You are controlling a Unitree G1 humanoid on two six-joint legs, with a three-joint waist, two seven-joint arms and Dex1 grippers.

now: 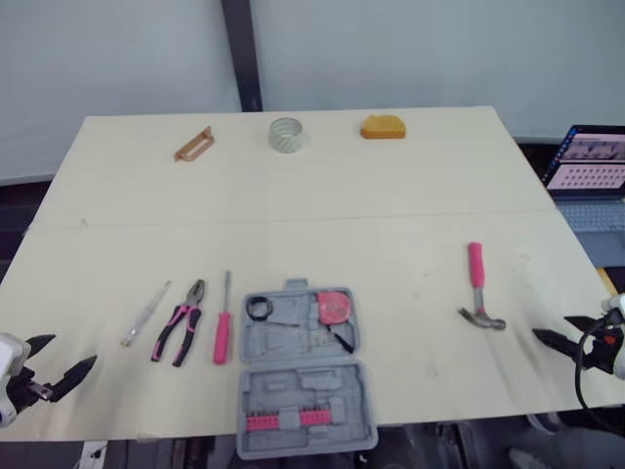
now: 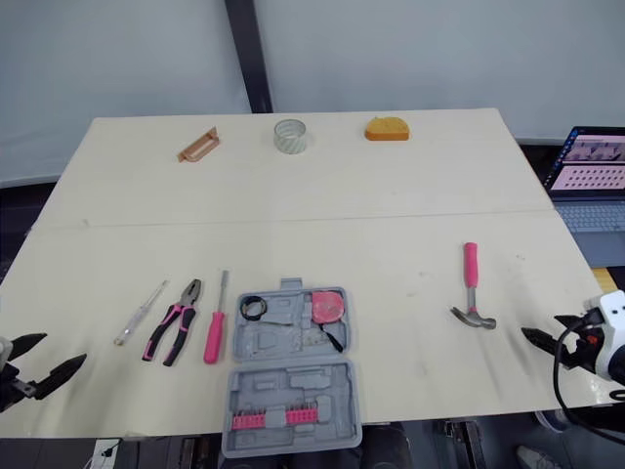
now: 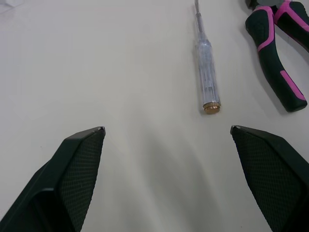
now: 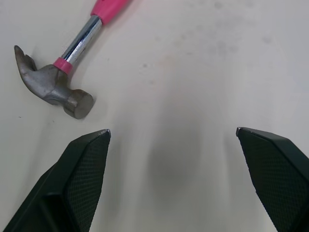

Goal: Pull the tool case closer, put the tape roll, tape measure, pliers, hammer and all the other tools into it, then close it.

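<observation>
Both hands released and empty, hovering low over the bench [image 1: 391, 195].

- Left hand [image 1: 74, 350] at 8 o'clock near the front corner, black fingers [image 3: 72, 179] spread wide. Closest thing to it is the clear-handled tester screwdriver [image 1: 145, 315], well apart from the fingertips.
- Right hand [image 1: 552, 327] at 4 o'clock by the bench edge, fingers spread wide too. The hammer [image 1: 479, 293] lies just at 9 o'clock of it, steel head toward the robot, pink grip pointing to 12. No contact.
- Tool case [image 1: 303, 381] sits at 6 o'clock, right at the front edge, open and flat. The half farther from the robot holds the pink tape measure [image 1: 334, 306] and a black ring [image 1: 259, 309], probably a tape roll, too small to be sure. The nearer half holds a row of pink bits [image 1: 288, 420].
- Left of the case, at 7 to 8 o'clock, lying side by side and not touching: pink screwdriver [image 1: 223, 332], pliers [image 1: 181, 332], then the tester screwdriver farthest out.
- Far edge at 11 to 1 o'clock: wooden handle piece [image 1: 193, 144], clear tape roll [image 1: 287, 134] standing on its flat side, orange block [image 1: 383, 127].
- Laptop [image 1: 591, 161] off the bench at 3 o'clock, screen lit.
</observation>
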